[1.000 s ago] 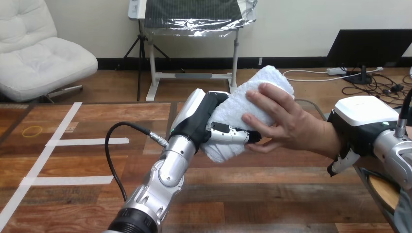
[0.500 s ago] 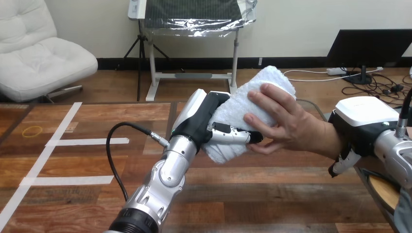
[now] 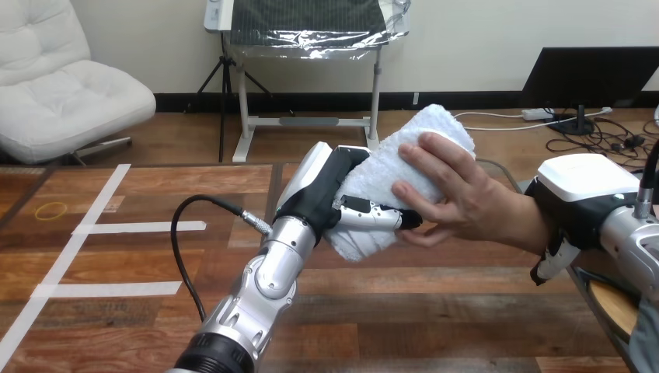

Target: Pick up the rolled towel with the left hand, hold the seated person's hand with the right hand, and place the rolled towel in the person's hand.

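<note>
Head view: my left hand's [image 3: 322, 194] fingers [image 3: 373, 216] curl round the rolled towel [image 3: 388, 167] to seat it in the person's hand [image 3: 458, 198]; my right hand's [image 3: 579, 186] hold I cannot tell.

Bare table [image 3: 435, 311] under rolled towel [image 3: 373, 175]

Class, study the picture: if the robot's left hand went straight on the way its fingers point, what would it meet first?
The person's hand, which rests on the rolled towel that the left hand grips. The fingertip looks close to or touching its palm; depth is unclear.
</note>
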